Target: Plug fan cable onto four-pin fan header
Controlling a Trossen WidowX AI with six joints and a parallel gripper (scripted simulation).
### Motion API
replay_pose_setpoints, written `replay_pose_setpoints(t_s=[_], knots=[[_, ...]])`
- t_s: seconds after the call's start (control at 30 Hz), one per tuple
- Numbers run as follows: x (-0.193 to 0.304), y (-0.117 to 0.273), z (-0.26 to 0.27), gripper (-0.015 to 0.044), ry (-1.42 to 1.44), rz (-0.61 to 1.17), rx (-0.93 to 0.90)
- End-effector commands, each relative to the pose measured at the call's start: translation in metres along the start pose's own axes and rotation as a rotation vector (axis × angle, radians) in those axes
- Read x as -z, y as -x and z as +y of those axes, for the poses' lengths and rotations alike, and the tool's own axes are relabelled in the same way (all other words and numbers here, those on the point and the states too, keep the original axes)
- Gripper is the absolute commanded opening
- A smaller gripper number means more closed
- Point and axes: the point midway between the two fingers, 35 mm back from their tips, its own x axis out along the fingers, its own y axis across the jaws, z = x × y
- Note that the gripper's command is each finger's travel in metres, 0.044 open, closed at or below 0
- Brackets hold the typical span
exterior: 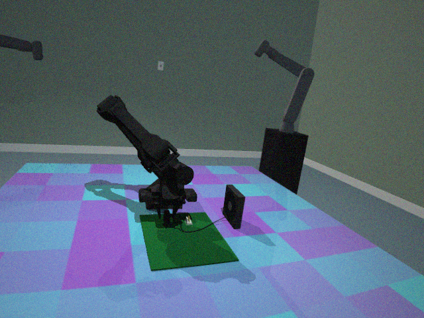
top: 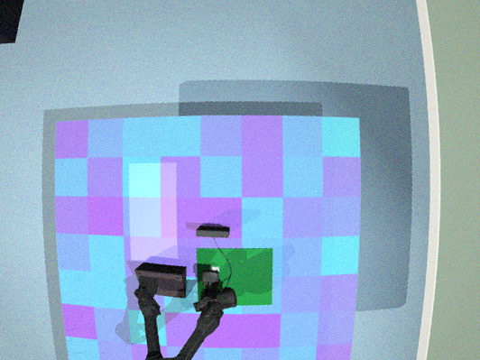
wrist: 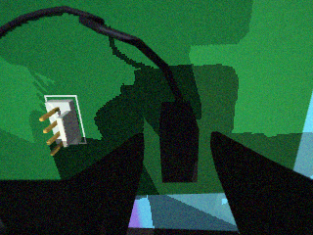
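The black plug point(wrist: 179, 159) point(exterior: 166, 220) stands on the green board point(top: 250, 272) point(exterior: 191, 250) point(wrist: 215, 24), with its cable point(wrist: 64, 9) point(exterior: 205, 228) leaving it at the top in the wrist view. My gripper point(wrist: 176, 139) point(exterior: 167, 212) is partly open, one finger on each side of the plug, with a visible gap on both sides. The white four-pin header point(wrist: 67, 122) point(exterior: 188, 222) point(top: 215, 269) lies left of the left finger in the wrist view, its gold pins bare. The black fan point(top: 212, 232) point(exterior: 234, 207) stands upright beside the board. The plug's underside is hidden.
The cable loops over the board to the fan. The arm's dark base block point(top: 164, 281) stands beside the board. Another arm point(exterior: 298, 94) stands on a black pedestal point(exterior: 283, 157) behind the table, and part of one more point(exterior: 20, 44) shows at the left.
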Motion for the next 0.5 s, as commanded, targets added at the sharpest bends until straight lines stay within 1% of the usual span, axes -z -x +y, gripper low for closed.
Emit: replay_pose_setpoints(t_s=[0.0,0.13,0.27,0.4,0.47], knots=[[0.000,0.000,0.000,0.0125,-0.001,0.000,0.000],[0.000,0.000,0.000,0.0020,-0.001,0.000,0.000],[0.000,0.003,0.000,0.0000,0.000,0.000,-0.001],[-0.001,0.047,0.001,0.0000,0.010,0.004,0.003],[0.000,0.050,0.001,0.0000,0.010,0.004,0.004]])
